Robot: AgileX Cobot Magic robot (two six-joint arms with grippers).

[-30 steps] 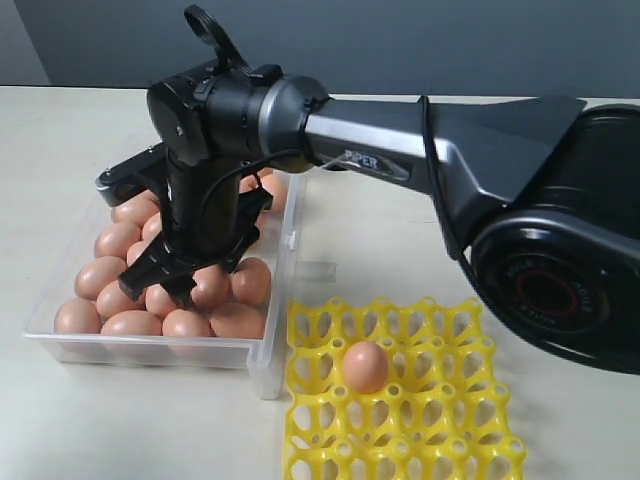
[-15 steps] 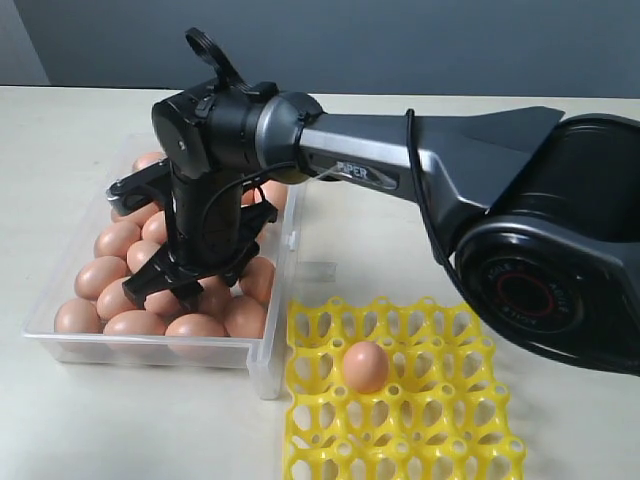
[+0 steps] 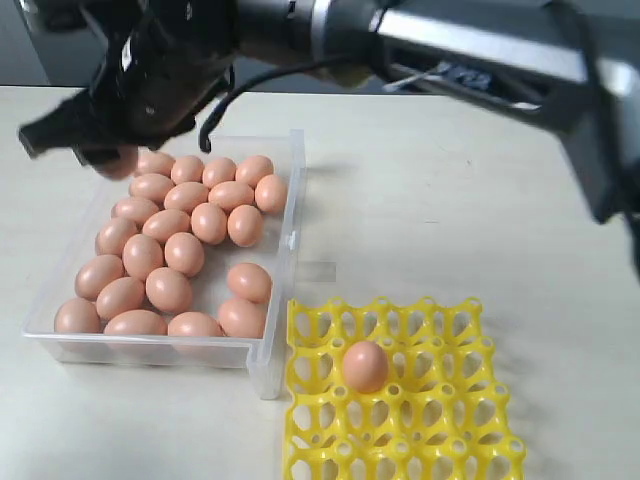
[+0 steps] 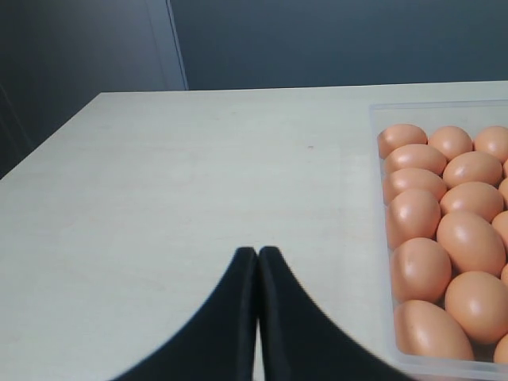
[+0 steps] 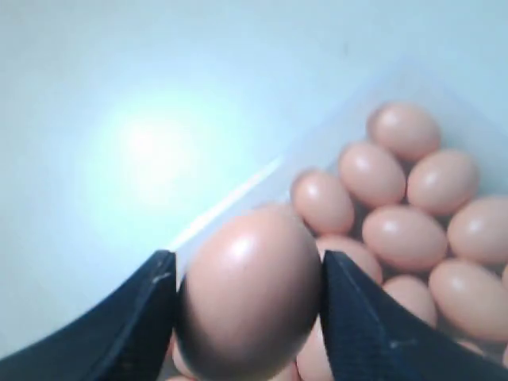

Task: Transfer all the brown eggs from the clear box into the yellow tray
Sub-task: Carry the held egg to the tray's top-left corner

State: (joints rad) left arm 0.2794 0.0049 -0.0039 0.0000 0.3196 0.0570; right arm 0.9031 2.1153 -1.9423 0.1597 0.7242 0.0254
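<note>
My right gripper [image 3: 108, 152] hangs blurred above the far left corner of the clear box [image 3: 286, 250], shut on a brown egg [image 5: 250, 290] that fills the gap between its fingers [image 5: 143, 317]. Only a bit of that egg [image 3: 122, 160] peeks out below the gripper in the exterior view. Several brown eggs [image 3: 185, 252] lie in the box, also seen as a cluster of eggs [image 5: 405, 238] under the right wrist. One egg [image 3: 365, 366] sits in a cup of the yellow tray [image 3: 400, 435]. My left gripper [image 4: 258, 252] is shut over bare table beside the box's rim [image 4: 379, 206], holding nothing.
The yellow tray lies just right of the box's near corner, almost touching it. The right arm [image 3: 470, 60] stretches across the top of the exterior view from the right. Pale table [image 3: 450, 200] surrounds both containers.
My right gripper closed on an egg down among the eggs in the box, then rose and swung to the far left with it. A gap now shows among the near eggs.
</note>
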